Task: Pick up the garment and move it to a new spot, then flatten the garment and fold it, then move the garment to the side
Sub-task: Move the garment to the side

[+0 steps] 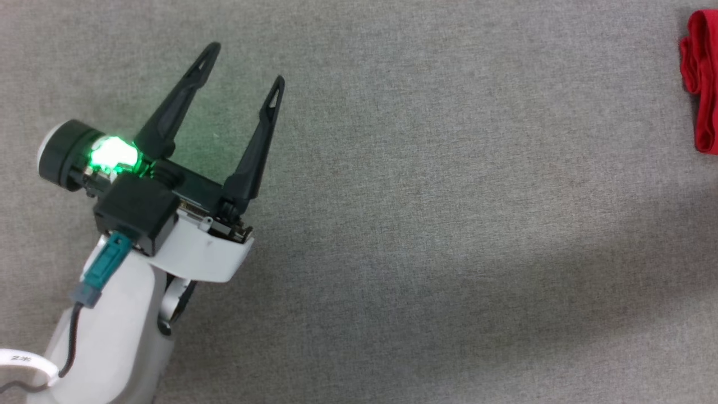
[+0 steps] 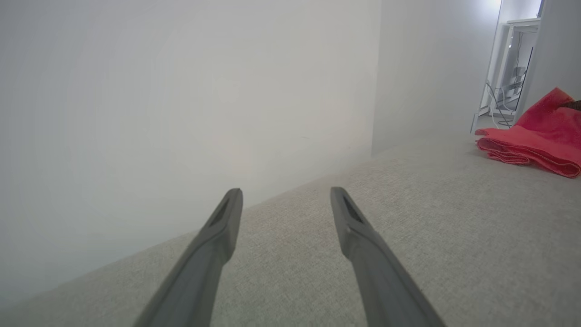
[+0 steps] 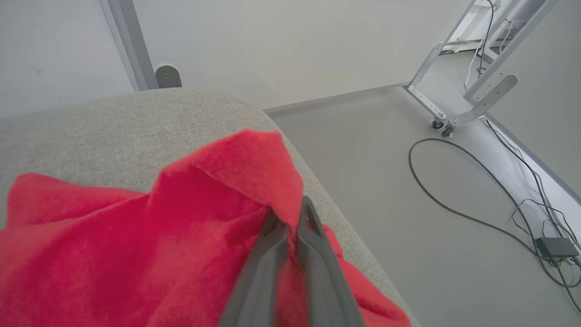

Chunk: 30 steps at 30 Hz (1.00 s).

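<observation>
The garment (image 1: pixel 704 84) is a red bundle of soft fabric at the far right edge of the grey surface (image 1: pixel 426 213). From the left wrist view the garment (image 2: pixel 535 141) lies folded in layers, one corner lifted. In the right wrist view my right gripper (image 3: pixel 290 211) is shut on a raised fold of the garment (image 3: pixel 136 236), close to the surface's rounded edge. My left gripper (image 1: pixel 245 64) is open at the left, far from the garment. Its fingers (image 2: pixel 213 240) hold nothing above the fabric surface.
Past the rounded edge of the grey surface (image 3: pixel 113 118) the floor drops away, with a black cable (image 3: pixel 454 204), a small power box (image 3: pixel 557 246) and a metal frame on castors (image 3: pixel 447 122). A white wall (image 2: pixel 181 113) stands close behind the surface.
</observation>
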{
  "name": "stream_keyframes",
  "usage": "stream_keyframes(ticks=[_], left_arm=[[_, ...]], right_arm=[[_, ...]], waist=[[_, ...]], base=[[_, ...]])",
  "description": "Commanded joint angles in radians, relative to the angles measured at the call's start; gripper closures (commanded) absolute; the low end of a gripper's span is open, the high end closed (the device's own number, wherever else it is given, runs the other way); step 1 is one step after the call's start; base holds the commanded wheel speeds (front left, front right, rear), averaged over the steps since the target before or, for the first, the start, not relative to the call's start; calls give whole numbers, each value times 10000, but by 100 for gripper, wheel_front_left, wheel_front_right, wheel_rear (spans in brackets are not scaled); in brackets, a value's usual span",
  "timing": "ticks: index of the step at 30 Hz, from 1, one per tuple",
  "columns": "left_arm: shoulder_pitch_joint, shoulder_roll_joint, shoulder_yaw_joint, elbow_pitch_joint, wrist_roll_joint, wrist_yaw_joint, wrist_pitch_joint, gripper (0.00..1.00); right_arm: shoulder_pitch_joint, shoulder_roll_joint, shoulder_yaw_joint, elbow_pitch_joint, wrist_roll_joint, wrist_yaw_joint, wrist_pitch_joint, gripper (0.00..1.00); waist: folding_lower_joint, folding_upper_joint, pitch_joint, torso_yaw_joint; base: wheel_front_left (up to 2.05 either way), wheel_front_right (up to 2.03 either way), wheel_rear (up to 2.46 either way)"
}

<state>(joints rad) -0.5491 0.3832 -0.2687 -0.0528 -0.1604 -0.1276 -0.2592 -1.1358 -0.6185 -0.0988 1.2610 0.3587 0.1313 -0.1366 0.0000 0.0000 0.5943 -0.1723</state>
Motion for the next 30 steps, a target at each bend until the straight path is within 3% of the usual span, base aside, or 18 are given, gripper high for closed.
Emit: stream_keyframes(ticks=[1, 2, 12, 22, 30], left_arm=[[-6, -19, -26, 31, -55, -1, -37, 0], [22, -34, -39, 73, -67, -2, -43, 0], [634, -620, 230, 530, -360, 152, -48, 0], [2437, -1309, 924, 1268, -484, 221, -47, 0], [3663, -2032, 1703, 2338, -805, 347, -44, 0]], right_arm=[[-91, 45, 42, 48, -24, -11, -41, 4], [-95, 30, 74, 65, -20, -11, -52, 0], [562, -34, 1244, -311, -98, -11, -286, 0], [2614, 1260, 3818, -2209, 811, -11, -603, 0], [4254, 2066, 4696, -3725, 2161, -11, -925, 0]], waist=[[0, 0, -29, 12], [0, 0, -67, 17], [0, 0, -1200, 188], [0, 0, -3083, 642], [0, 0, -4390, 1192]], base=[[0, 0, 0], [0, 0, 0], [0, 0, 0], [0, 0, 0], [0, 0, 0]])
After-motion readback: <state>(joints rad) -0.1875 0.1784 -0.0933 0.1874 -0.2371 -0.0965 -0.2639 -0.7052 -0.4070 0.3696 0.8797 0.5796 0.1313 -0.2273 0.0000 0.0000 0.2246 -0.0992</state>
